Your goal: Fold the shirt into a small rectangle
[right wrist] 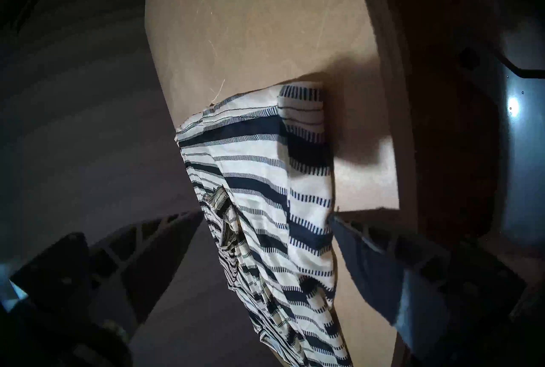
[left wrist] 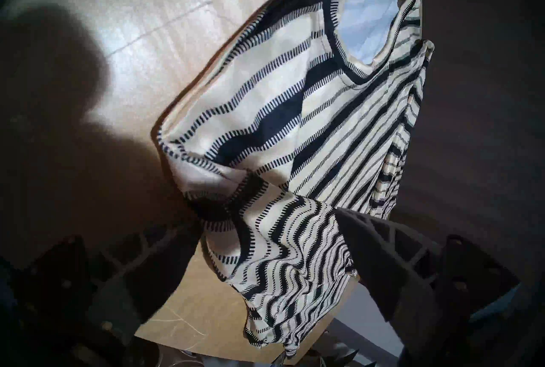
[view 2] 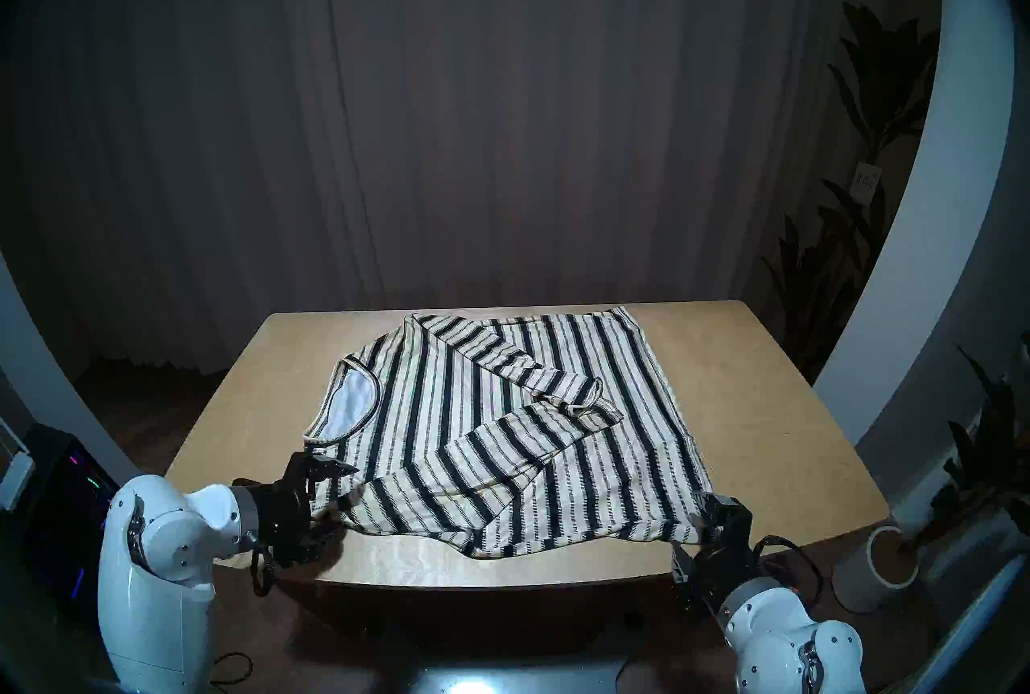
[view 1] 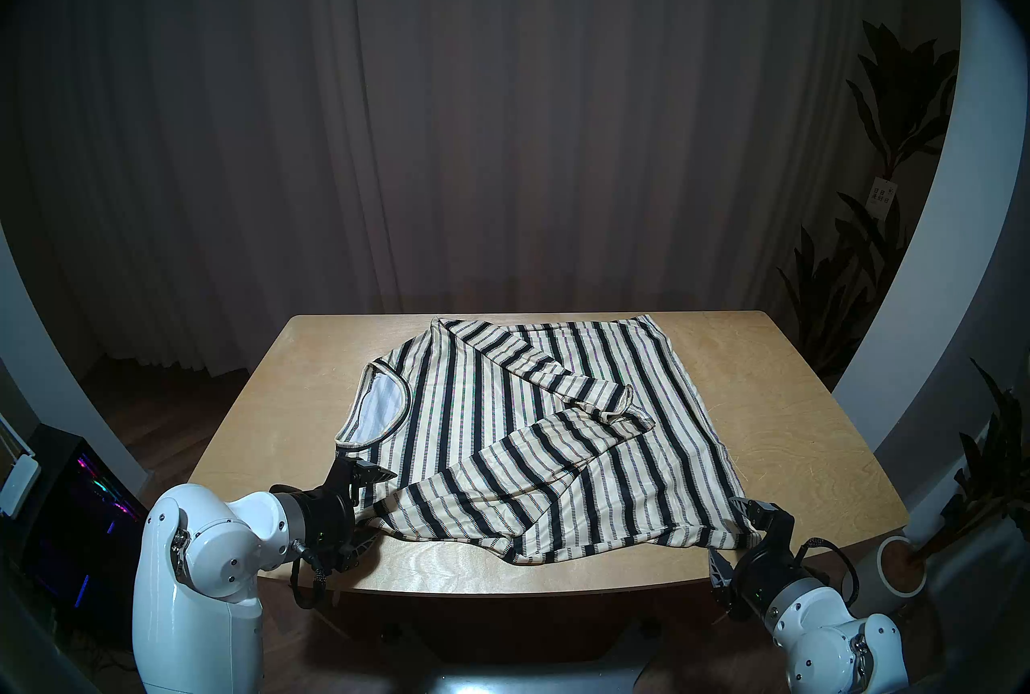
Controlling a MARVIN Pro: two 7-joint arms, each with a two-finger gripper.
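The shirt (view 1: 535, 431) is lying across the table (view 1: 780, 397), sleeves crossed, its near edge sagging toward the front edge. The left end effector (view 1: 372, 508) and right end effector (view 1: 731, 537) are gaping wide around its front corners, gripping nothing; closing shallowly risks catching one layer and dragging the sleeves askew.

**Desk and what lies on it**

A pale wooden desk (view 1: 780, 397) carries one thing: a cream shirt (view 1: 529, 431) with black stripes, spread across its middle, neckline toward the left side, both sleeves folded over the body, hem toward the right.
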